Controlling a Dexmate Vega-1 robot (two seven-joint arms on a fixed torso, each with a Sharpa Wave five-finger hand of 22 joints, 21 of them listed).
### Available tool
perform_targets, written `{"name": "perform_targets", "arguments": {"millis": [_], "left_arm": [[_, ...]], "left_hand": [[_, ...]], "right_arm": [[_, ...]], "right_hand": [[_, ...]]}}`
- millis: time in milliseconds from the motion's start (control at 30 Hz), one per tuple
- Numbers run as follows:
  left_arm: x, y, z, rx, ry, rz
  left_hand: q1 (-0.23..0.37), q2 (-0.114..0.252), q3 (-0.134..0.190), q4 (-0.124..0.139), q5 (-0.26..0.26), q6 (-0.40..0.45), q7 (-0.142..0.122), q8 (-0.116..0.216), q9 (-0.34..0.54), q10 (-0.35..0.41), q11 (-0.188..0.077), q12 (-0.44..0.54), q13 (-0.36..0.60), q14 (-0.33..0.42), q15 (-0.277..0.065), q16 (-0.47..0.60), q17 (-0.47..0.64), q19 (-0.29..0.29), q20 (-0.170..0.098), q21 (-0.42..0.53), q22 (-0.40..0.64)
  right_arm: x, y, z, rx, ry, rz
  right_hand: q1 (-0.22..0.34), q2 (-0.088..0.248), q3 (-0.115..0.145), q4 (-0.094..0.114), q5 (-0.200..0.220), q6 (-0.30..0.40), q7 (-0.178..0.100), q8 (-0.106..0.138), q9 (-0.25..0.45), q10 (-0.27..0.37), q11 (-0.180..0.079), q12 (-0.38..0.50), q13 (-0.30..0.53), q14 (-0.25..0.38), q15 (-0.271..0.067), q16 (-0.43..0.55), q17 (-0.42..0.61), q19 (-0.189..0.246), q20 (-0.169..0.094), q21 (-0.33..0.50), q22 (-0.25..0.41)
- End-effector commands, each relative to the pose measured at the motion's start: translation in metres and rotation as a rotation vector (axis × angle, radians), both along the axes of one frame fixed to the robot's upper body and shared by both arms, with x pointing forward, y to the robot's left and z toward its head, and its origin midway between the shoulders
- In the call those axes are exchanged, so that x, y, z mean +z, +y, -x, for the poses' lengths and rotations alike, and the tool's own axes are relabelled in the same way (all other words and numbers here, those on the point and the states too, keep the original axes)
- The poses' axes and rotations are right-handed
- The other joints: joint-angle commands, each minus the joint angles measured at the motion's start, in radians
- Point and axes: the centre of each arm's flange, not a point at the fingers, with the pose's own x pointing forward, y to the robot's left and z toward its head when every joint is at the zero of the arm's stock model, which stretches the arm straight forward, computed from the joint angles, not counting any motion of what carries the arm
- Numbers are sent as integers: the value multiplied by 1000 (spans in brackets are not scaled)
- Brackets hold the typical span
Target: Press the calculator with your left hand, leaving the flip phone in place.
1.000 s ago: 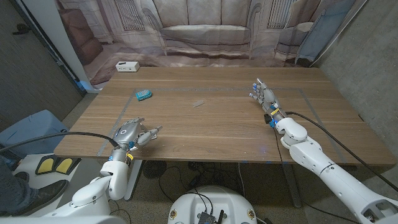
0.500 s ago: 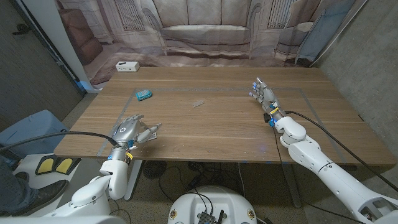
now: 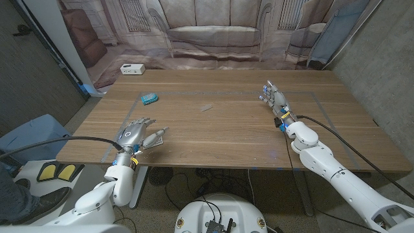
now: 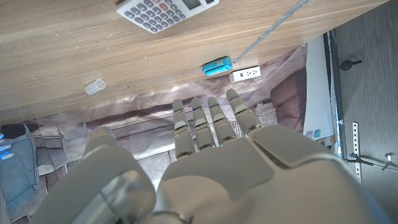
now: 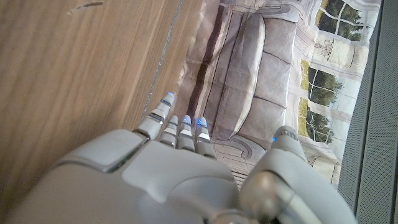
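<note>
White-shelled arms, black cables, silver-grey left robot hand [image 3: 134, 135], blue-tipped right robot hand [image 3: 274, 99]

Wood, plastic and printed cloth

A matt, grained wooden table [image 3: 226, 129] is seen; the calculator [image 4: 165, 11] looks of pale plastic, the left hand [image 4: 205, 180] of smooth grey plastic, the backdrop [image 3: 213, 32] of printed cloth.
</note>
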Motion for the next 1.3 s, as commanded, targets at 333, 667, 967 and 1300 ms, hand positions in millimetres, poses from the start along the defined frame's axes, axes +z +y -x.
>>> {"name": "perform_targets", "arguments": {"millis": [333, 667, 967, 1300], "left_arm": [[18, -3, 4, -25, -56, 38], [32, -5, -3, -97, -103, 104], [47, -12, -14, -167, -140, 141], [63, -19, -25, -252, -175, 188]], "left_hand": [[-6, 3, 2, -7, -1, -34, 15, 21, 1, -14, 3, -4, 5, -11, -1, 0, 3, -1, 14, 8, 1], [-8, 3, 1, -7, -2, -19, 26, 29, 0, -10, 5, -1, 5, -7, -3, 3, 3, -3, 14, 7, 1], [-11, 3, 0, -7, -3, -3, 40, 36, 0, -4, 10, 2, 5, -4, -1, 4, 3, -2, 13, 8, 1], [-15, 3, -2, -7, -3, -19, 58, 30, 0, 0, 14, 5, 5, 3, 0, 6, 3, -3, 12, 8, 1]], "right_arm": [[0, -1, -2, 22, -7, 6], [1, 0, 2, 28, -25, 13], [3, -1, 3, 33, -41, 11], [5, -4, 3, 35, -49, 23]], "right_hand": [[5, 9, 0, -4, -3, -3, 2, -3, 4, 1, 7, 3, 5, 6, 8, 1, 1, 11, -2, 3, 4], [5, 9, -1, -4, -3, 0, 5, -1, 4, 3, 9, 4, 5, 7, 7, 1, 1, 12, -4, 3, 4], [5, 8, -1, -4, -3, 2, 7, 0, 4, 3, 7, 4, 5, 7, 5, 1, 1, 14, -5, 3, 4], [9, 12, 1, -6, -2, 2, 14, 0, 4, 2, 8, 3, 5, 9, 6, 1, 0, 20, -15, 4, 3]]}}
